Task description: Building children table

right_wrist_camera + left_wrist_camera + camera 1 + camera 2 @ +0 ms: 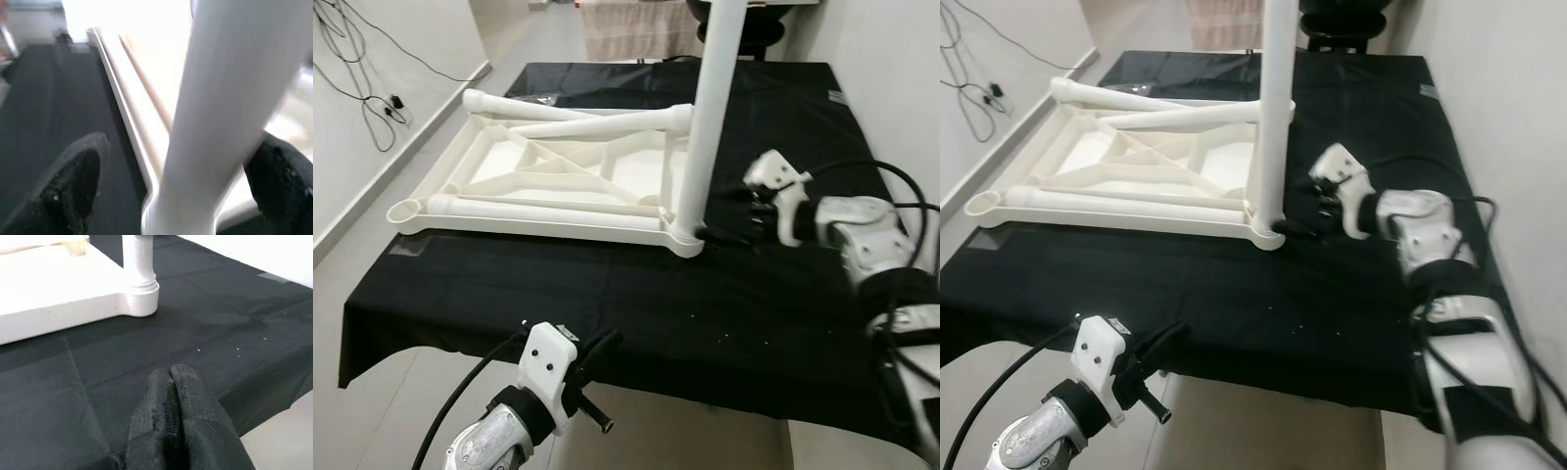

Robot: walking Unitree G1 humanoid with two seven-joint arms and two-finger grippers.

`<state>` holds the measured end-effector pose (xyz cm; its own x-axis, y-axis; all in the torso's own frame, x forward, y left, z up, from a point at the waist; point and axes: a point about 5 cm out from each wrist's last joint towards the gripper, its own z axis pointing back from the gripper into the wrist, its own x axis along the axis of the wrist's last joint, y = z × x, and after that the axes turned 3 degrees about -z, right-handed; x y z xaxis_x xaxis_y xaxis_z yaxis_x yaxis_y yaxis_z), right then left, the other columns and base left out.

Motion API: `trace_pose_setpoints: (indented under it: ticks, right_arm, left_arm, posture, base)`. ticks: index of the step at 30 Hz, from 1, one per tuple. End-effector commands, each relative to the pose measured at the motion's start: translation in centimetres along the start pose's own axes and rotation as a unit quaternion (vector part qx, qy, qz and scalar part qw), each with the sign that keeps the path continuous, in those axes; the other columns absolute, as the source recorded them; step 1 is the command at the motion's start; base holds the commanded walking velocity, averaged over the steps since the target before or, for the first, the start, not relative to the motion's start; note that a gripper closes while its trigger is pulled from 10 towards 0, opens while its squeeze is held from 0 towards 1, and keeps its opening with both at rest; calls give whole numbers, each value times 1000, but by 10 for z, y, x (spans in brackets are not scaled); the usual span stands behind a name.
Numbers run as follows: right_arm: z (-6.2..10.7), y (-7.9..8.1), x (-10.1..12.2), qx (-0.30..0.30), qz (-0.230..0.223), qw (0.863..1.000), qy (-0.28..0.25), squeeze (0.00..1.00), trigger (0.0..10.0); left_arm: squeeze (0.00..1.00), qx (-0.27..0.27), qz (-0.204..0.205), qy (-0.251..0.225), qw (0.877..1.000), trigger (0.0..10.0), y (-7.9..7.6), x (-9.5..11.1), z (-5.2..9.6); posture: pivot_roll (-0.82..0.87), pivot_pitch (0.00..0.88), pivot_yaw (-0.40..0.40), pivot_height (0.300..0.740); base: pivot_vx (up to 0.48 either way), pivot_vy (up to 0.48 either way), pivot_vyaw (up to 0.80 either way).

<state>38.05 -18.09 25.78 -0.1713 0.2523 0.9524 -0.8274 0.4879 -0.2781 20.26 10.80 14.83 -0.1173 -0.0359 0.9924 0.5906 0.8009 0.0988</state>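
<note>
On the far left, dark cables (357,73) hung against the pale wall (372,157) beside the work surface. A black cloth (607,304) covered that surface, hanging over its near edge.

Low at the near edge, the left gripper (599,350) hovered just above the cloth's border, its two black fingers (178,416) pressed together with nothing between them (the wrist view showed the tips meeting along a seam). It sat well apart from the table parts.

Farther back, on the left half of the cloth, the white tabletop (558,171) lay upside down, its ribbed underside facing up. Three white legs rested on it lying down: one (524,211) along the near edge, with an open corner socket (406,211) at the left end, and two (578,116) angled across the far side.

At the tabletop's near right corner, a fourth white leg (710,108) stood upright in its socket (685,237), rising out of the top of the picture.

Just right of that corner, the right gripper (729,235) reached in at the base of the upright leg. Its fingers (73,181) were spread wide, one on each side of the leg, and whether they touched it could not be told.

Beyond the cloth's far end hung a beige towel (626,29).
</note>
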Motion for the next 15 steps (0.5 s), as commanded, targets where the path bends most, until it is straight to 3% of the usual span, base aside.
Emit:
trace_pose_setpoints:
  ticks: [1, 3, 7, 15]
  right_arm:
    - [-10, 7, 16, 40, 9, 998, -49, 0, 10000]
    - [-26, 19, 22, 79, 4, 993, -82, 0, 10000]
    - [-35, 25, 18, 100, 5, 992, -75, 0, 10000]
    - [-32, 35, -1, 151, 14, 988, -8, 0, 10000]
  left_arm:
    - [0, -8, 5, 8, 1000, 10000, -2, -1, 3]
    - [0, -8, 6, 8, 1000, 10000, -3, -1, 3]
    - [0, -8, 6, 8, 1000, 10000, -3, -1, 3]
    - [0, -6, 8, 6, 1000, 10000, -3, 0, 3]
  posture:
    - [68, 198, 43, 740]
    - [73, 195, 44, 740]
    - [76, 197, 39, 740]
    - [69, 201, 34, 740]
  base:
    - [0, 0, 0]
    - [0, 0, 0]
    - [0, 0, 0]
    - [0, 0, 0]
